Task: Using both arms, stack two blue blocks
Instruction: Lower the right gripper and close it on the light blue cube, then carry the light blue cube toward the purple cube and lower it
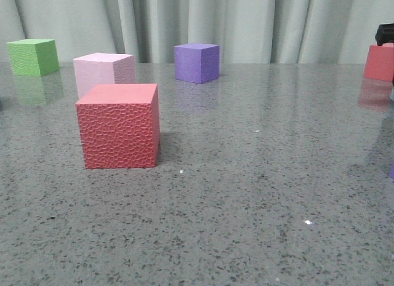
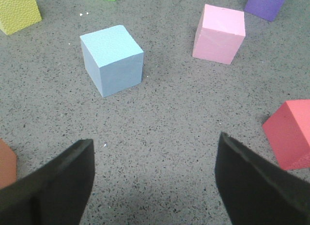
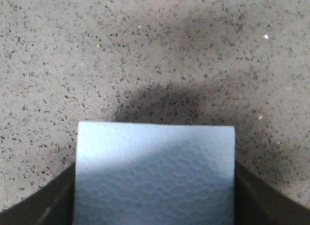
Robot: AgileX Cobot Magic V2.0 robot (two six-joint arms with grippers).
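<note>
One light blue block (image 2: 112, 59) stands on the grey table in the left wrist view, ahead of my left gripper (image 2: 155, 179), which is open and empty with bare table between its fingers. The other blue block (image 3: 155, 174) fills the space between the fingers of my right gripper (image 3: 155, 196), which is shut on it just above the table. Only a sliver of this blue block shows in the front view. A dark bit of the right arm (image 1: 385, 34) shows at the front view's right edge.
In the front view a textured red cube (image 1: 118, 126) stands near left, a pink cube (image 1: 103, 72) behind it, a green cube (image 1: 33, 56) far left, a purple cube (image 1: 197, 62) at the back, and another red cube (image 1: 379, 61) far right. The left wrist view also shows a yellow cube (image 2: 17, 12) and an orange cube (image 2: 7, 162).
</note>
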